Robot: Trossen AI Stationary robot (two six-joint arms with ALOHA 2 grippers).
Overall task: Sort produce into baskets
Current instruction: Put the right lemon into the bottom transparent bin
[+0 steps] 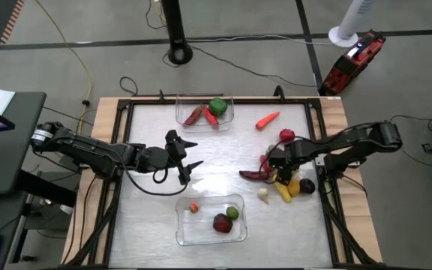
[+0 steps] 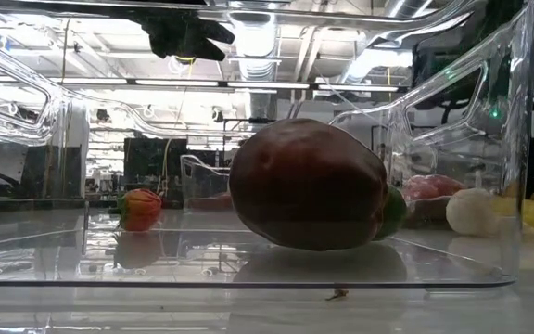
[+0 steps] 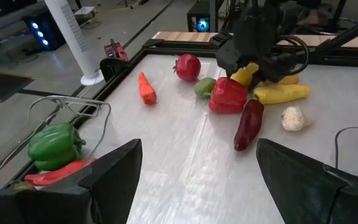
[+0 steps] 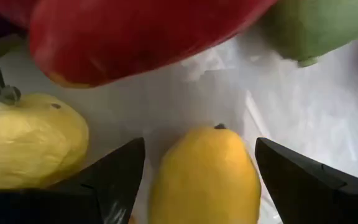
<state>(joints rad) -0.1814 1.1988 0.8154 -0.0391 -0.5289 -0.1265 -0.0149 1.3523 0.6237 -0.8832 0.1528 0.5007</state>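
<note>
Right pincer [image 4: 194, 180] astride yellow fruit [image 4: 205, 177], wrist-view only

Far basket [image 1: 227, 117]: sitting at the desk's [image 1: 156, 202] back edge.
Near basket [image 1: 186, 230]: lying opposite, at the front edge.
Loose produce [image 1: 287, 184]: lying right of both.

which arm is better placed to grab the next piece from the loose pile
Right. The right gripper hangs open over the loose pile with a yellow piece between its jaws. The left gripper waits open mid-table, away from it.
</note>
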